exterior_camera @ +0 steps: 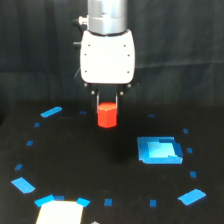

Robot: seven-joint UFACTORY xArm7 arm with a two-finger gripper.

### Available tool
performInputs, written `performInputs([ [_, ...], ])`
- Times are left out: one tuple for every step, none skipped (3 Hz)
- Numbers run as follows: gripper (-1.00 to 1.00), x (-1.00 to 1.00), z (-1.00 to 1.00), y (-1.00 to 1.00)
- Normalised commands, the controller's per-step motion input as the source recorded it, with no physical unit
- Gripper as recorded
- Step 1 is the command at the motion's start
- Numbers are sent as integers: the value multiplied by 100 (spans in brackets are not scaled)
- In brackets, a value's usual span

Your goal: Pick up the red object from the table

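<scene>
**Red object held between the fingers, above the worktop**

Exterior view: The arm hangs straight down over the black worktop [75,165], its white housing ending in two short dark fingers. The end effector [107,104] is closed around the upper part of the red object [106,116], one finger on each side, and most of the block shows below the fingertips. The red object appears lifted clear of the worktop, though the dark surface gives no sharp shadow to confirm the gap.

The red object looks like a small, rigid, faceted block, probably light and unlikely to deform under pressure. Its smooth sides could slip if gripped only near the top edge, so a hold lower on two opposite flat faces would seem safer than the present high grip.

The blue square [159,150] lies well apart, toward the exterior view's right and nearer the camera. Small blue tape marks [51,112] dot the surface around it, none touching the block.
</scene>
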Motion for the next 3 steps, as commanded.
performInputs([
  [-100,16,-17,-9],
  [-89,11,-26,-28],
  [-100,-18,-5,7],
])
